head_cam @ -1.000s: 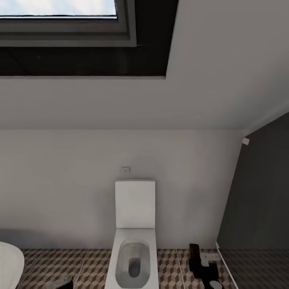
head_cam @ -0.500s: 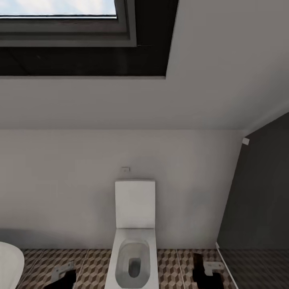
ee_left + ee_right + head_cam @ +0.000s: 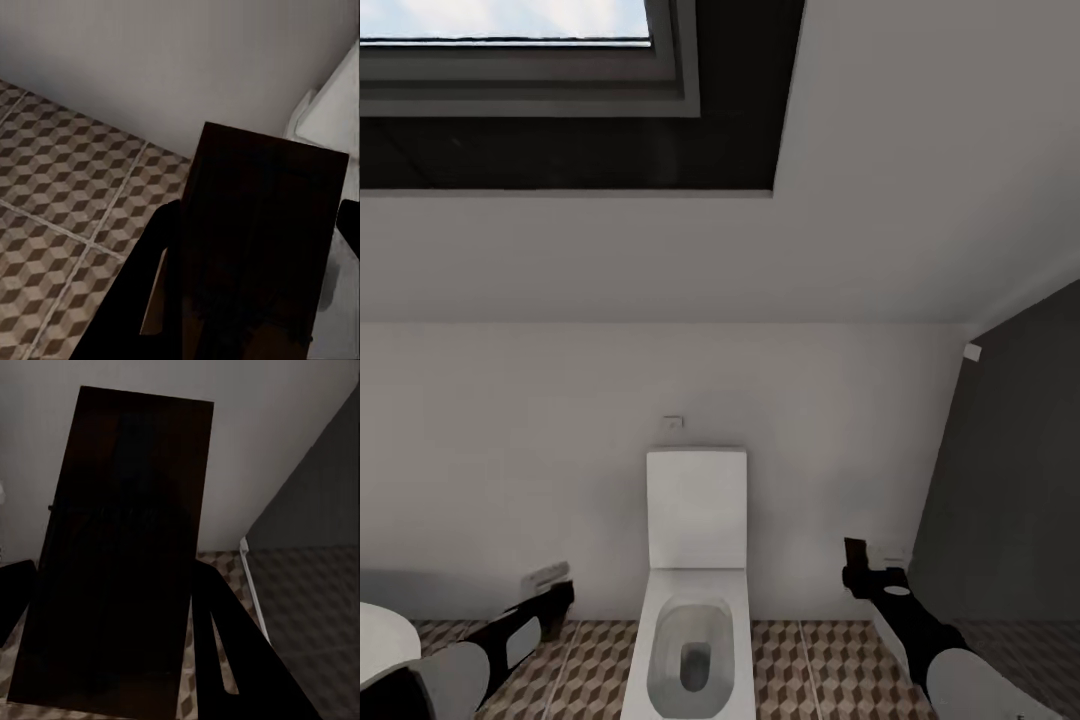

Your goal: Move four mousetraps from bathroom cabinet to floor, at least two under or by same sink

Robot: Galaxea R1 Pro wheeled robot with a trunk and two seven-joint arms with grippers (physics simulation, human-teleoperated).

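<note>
Right now I am facing a white toilet standing against a pale wall, with a skylight set in the sloped ceiling above it. Both arms are raised in front of me, one on each side of the toilet. My left gripper is hanging over the bathroom floor, near the rounded white edge of a bathtub. My right gripper is pointing forward and down beside a dark grey wall panel. In each wrist view a dark flat slab is standing between the fingers: the left one and the right one. Both are in deep shadow, so I cannot tell whether they are mousetraps, but each gripper is clamped on its slab. The cube-pattern tiles are showing under both wrists.
</note>
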